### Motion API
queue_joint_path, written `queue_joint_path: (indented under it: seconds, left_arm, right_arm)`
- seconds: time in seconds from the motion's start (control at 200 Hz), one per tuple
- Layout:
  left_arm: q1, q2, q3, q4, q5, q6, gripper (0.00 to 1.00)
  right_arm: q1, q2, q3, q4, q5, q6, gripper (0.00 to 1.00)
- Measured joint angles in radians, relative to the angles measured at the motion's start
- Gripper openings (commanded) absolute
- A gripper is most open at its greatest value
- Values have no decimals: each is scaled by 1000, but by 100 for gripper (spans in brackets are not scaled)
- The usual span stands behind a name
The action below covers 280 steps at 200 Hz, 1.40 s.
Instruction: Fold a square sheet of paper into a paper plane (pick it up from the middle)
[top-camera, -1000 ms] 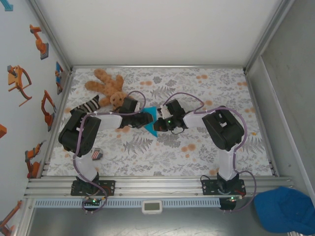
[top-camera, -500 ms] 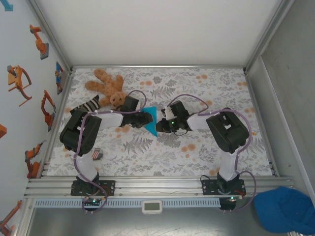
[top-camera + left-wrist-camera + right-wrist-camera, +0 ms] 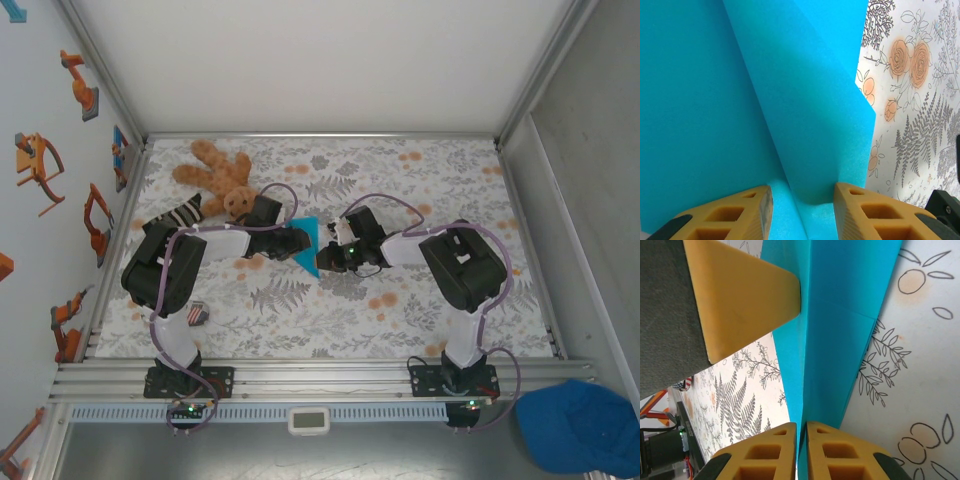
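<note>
- Paper [image 3: 308, 250] sits mid-bench [image 3: 430, 180]; I see open room right and below.
- Right pincer [image 3: 801, 426] slightly open around its fold; left pincer [image 3: 801, 194] apart, straddling a crease.

Partly hidden under left hand [image 3: 297, 240]: paper [image 3: 311, 246]; blue cap [image 3: 580, 428] cut off at corner.

Folded into creased cyan-blue layers, the sheet of paper [image 3: 308, 246] forms a narrow triangle with one sharp tip pointing toward the near edge, lying between the two grippers. Beneath the left gripper [image 3: 802, 197] it spreads wide and flat, with one flap rising along a slanted crease and running down between the spread fingers. At the right gripper [image 3: 799, 430], its upright centre ridge leads straight into the fingertips, which stand slightly apart around it.
</note>
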Motion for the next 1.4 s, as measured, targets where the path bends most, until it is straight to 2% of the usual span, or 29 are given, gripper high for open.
queue_joint_path:
  seconds: [0.516, 0.931, 1.402]
  left_arm:
    - [0, 0, 0, 1, 1, -3, 39]
    - [-3, 0, 0, 2, 1, -4, 39]
    - [-4, 0, 0, 1, -1, -6, 40]
  right_arm:
    - [5, 22, 0, 3, -7, 3, 12]
    - [11, 26, 6, -13, 6, -5, 7]
    - [33, -24, 19, -117, 68, -20, 14]
